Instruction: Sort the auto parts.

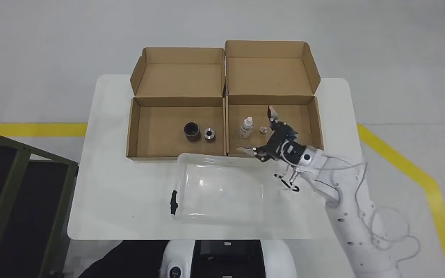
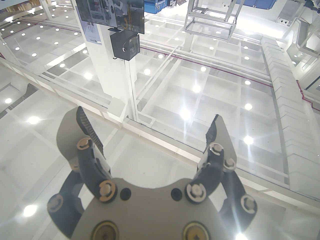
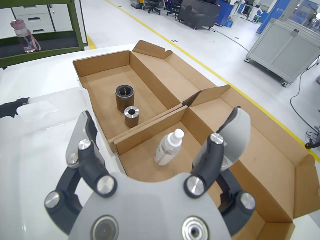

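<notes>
Two open cardboard boxes stand side by side at the back of the white table (image 1: 108,181). In the left box (image 1: 132,135) stand a large dark cylinder (image 1: 191,130) (image 3: 124,98) and a smaller metal cylinder (image 1: 210,133) (image 3: 131,116). The right box (image 1: 316,125) (image 3: 275,151) holds a small white spray bottle (image 1: 246,126) (image 3: 168,149) standing upright and a tiny part (image 1: 263,129). My right gripper (image 1: 256,130) (image 3: 162,116) hangs open and empty over the front of the right box, above the bottle. My left gripper (image 2: 147,121) is open and empty, pointing up at the ceiling.
A clear plastic bin (image 1: 219,187) (image 3: 37,126) with a strip of black tape (image 1: 174,201) lies on the table in front of the boxes. A green cart (image 1: 28,201) stands beside the table's left side. Both box lids (image 1: 268,69) stand open at the back.
</notes>
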Robot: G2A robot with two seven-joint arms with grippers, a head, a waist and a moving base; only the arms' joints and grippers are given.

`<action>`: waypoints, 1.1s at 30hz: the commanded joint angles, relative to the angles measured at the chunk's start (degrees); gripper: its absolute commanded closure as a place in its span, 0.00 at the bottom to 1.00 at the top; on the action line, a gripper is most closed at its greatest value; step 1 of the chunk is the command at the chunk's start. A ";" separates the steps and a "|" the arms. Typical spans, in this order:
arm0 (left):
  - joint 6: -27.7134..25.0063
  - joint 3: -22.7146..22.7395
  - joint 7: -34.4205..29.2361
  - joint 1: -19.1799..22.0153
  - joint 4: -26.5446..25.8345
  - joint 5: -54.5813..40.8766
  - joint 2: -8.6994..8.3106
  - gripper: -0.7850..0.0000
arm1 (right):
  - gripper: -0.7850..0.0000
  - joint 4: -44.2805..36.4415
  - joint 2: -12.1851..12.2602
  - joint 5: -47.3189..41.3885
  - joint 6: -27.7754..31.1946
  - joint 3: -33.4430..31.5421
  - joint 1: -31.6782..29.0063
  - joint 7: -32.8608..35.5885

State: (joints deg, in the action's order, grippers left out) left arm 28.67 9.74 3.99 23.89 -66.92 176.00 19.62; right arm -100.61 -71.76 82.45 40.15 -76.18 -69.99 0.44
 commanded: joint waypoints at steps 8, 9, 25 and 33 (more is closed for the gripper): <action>0.00 0.00 0.00 0.00 0.00 0.00 0.00 0.00 | 0.00 2.23 1.50 2.23 -0.86 -7.54 -5.86 -9.96; 0.00 0.00 0.00 0.00 0.00 0.00 0.00 0.00 | 0.00 2.07 1.66 2.16 -1.13 -8.58 -6.70 -10.56; 0.00 0.00 0.00 0.00 0.00 0.00 0.00 0.00 | 0.00 -2.50 3.91 0.01 -1.44 -24.59 -20.50 -13.34; 0.00 0.00 0.00 0.00 0.00 0.00 0.00 0.00 | 0.00 -1.88 4.43 -1.41 -2.18 -29.88 -25.21 -16.54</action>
State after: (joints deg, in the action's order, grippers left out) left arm 28.67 9.74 3.99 23.89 -66.92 176.00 19.62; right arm -102.40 -67.37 81.16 37.95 -105.63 -94.72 -15.74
